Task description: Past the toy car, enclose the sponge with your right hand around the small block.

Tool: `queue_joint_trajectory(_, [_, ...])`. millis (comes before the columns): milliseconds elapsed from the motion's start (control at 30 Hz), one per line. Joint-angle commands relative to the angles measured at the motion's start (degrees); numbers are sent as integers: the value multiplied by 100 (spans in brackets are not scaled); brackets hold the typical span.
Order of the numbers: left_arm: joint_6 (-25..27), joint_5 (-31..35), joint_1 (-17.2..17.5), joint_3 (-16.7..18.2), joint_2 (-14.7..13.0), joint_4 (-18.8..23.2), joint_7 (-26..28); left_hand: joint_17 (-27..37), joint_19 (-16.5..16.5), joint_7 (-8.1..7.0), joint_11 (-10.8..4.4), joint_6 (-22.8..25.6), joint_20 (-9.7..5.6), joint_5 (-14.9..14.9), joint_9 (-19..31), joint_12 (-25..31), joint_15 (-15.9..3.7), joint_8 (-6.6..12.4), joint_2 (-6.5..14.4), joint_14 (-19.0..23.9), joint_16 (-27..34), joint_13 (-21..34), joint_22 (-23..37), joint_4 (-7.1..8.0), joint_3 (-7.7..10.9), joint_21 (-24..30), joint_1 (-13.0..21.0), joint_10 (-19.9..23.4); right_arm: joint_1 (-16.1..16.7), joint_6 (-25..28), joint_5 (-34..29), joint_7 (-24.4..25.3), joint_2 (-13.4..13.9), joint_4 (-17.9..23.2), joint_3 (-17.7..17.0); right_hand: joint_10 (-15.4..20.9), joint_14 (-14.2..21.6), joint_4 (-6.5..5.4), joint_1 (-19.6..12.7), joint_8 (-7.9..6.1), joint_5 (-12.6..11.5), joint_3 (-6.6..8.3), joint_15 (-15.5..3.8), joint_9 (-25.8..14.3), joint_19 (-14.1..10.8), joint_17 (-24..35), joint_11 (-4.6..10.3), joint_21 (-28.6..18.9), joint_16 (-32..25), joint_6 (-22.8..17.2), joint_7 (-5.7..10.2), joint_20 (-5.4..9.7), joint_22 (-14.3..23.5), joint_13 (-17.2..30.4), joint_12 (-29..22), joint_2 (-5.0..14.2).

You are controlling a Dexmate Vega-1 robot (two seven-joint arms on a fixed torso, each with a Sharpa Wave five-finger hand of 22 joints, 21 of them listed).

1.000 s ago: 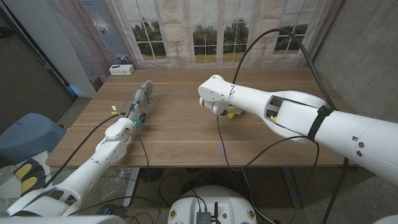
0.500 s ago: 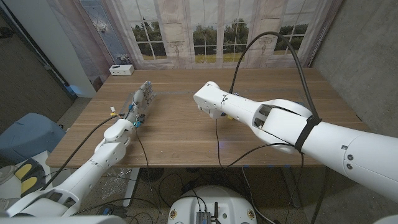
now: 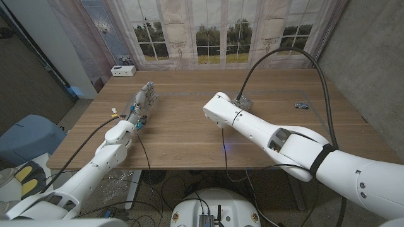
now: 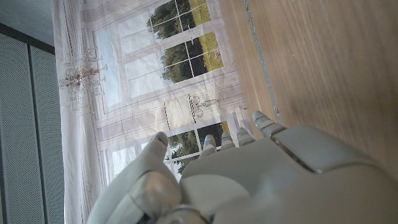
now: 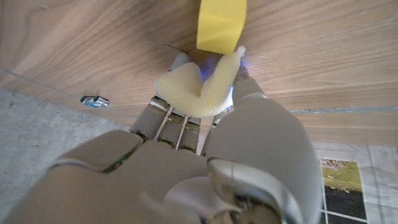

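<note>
Over the last second, drew the right hand (image 3: 242,100) back a little toward the robot's side of the table, forearm swung low over the wood from its former raised pose mid-table. Uncovered thereby the toy car (image 3: 302,105), seen well apart to the robot's right of the hand. Gripped the sponge (image 5: 193,93) in the right hand's fingers (image 5: 163,115), as shown in the right wrist view: pale yellow, bent into a curve, one end raised toward the small block (image 5: 221,23). Found the block just beyond the fingertips, on the wood, close to the sponge's tip; cannot tell whether touching. Judged the carry as nearly complete, the wrapping of the sponge around the block as not yet done. Kept the left hand (image 3: 144,99) where it was at the table's left side, fingers extended and apart, holding nothing.
</note>
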State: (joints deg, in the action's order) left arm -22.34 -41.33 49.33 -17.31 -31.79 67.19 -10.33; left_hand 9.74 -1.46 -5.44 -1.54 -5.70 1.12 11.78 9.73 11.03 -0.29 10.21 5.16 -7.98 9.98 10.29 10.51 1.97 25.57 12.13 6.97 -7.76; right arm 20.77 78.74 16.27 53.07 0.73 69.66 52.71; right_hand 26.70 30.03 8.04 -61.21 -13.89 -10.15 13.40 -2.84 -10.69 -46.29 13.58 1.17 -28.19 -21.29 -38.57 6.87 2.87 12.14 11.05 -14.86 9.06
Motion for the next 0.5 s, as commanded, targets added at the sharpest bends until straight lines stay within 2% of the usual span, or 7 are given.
queue_joint_trajectory(33, [15,-22,23,-2,-37,40,-75,8,-26,-40,-4,-35,38,-16,16,17,-15,-1,0,-59,14,20,27,-42,12,-13,65,-48,643,30,-808,-93,293,1469,-377,129,113,11,-62,-34,-9,90,-411,-15,-33,4,-7,-54,-29,-124,-31,105,-10,30,-58,42])
queue_joint_trajectory(267, [-3,-29,103,24,-83,123,-66,8,-28,-49,5,-38,35,-18,16,20,-15,0,5,-61,16,20,27,-53,15,-14,73,-46,888,-103,-1136,-84,337,1738,-417,140,113,42,-130,11,-17,146,-423,-14,-26,-2,2,-76,-7,-86,-50,160,-12,30,-35,62])
queue_joint_trajectory(500, [-24,-57,160,53,-125,169,-102,7,-20,-48,9,-39,32,-21,16,20,-13,3,9,-60,18,20,27,-65,18,-10,81,-50,1055,28,-1320,-177,336,1967,-448,101,69,26,-122,35,-9,158,-437,-14,54,2,18,-71,26,-105,-30,169,-15,30,8,52])
